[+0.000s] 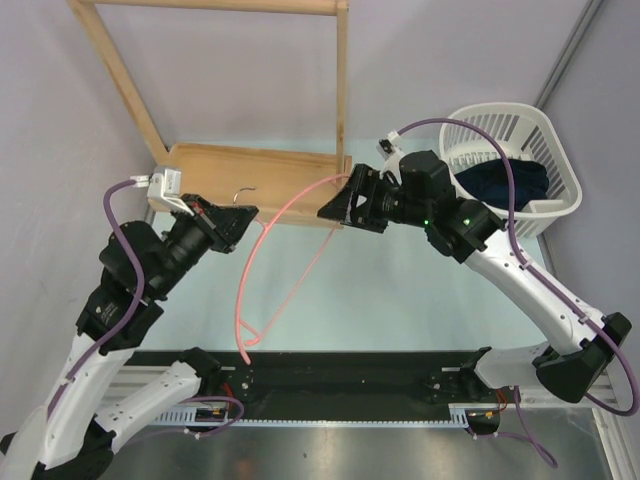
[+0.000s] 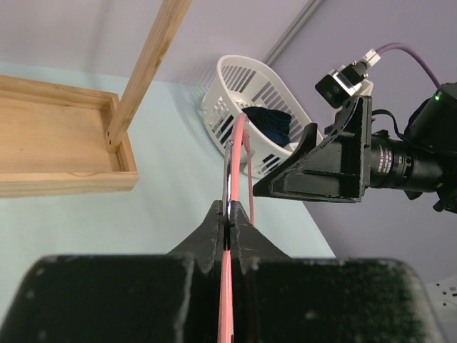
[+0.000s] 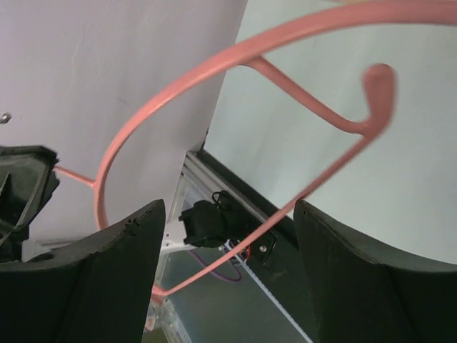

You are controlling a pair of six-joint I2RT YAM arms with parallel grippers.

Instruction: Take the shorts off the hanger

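Note:
The pink hanger hangs bare in the air between the two arms. My left gripper is shut on it just below the metal hook; in the left wrist view the pink stem is pinched between the jaws of my left gripper. My right gripper stands open at the hanger's far end. In the right wrist view the hanger arcs overhead, its thin lower bar crossing the gap of my right gripper. The navy shorts lie in the white basket, seen as shorts from the left wrist.
A light wooden rack with a tray base and upright post stands behind the grippers. The white basket sits at the far right. The arms' black base rail runs along the near edge.

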